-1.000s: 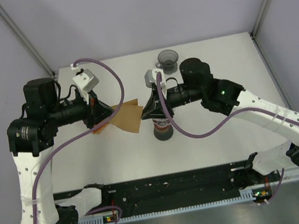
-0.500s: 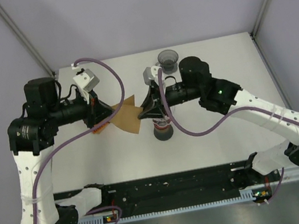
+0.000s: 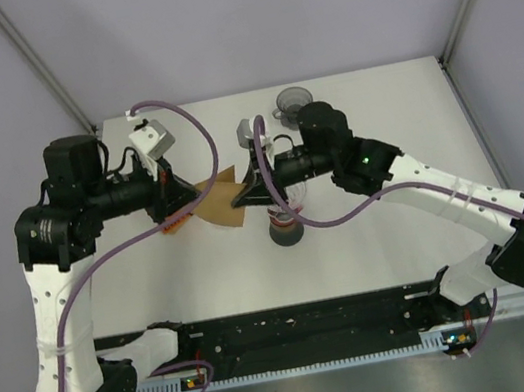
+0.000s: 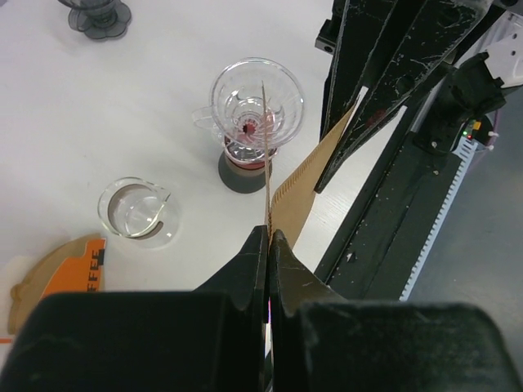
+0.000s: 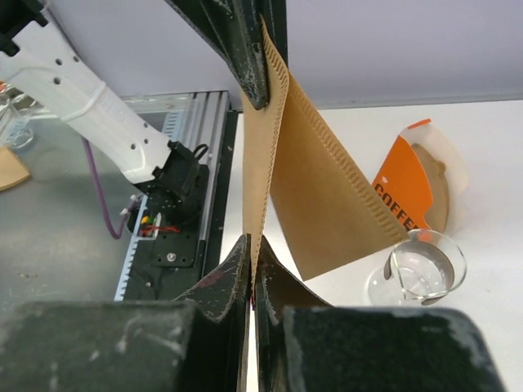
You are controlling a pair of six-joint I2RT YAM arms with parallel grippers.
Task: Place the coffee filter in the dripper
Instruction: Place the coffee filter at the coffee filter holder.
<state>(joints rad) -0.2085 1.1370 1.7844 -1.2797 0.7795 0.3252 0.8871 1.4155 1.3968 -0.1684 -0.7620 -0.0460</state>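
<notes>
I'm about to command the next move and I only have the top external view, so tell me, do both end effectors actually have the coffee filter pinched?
Observer: Yes for the left. The left wrist view shows the left end effector shut on the edge of the coffee filter.
Operator: And the right one?
Observer: The right wrist view shows the right end effector shut on one paper layer. The other layer seems to flare away from it.
Operator: Is the dripper empty?
Observer: Yes. The left wrist view looks down into the clear dripper, and there is no paper in it.
</notes>
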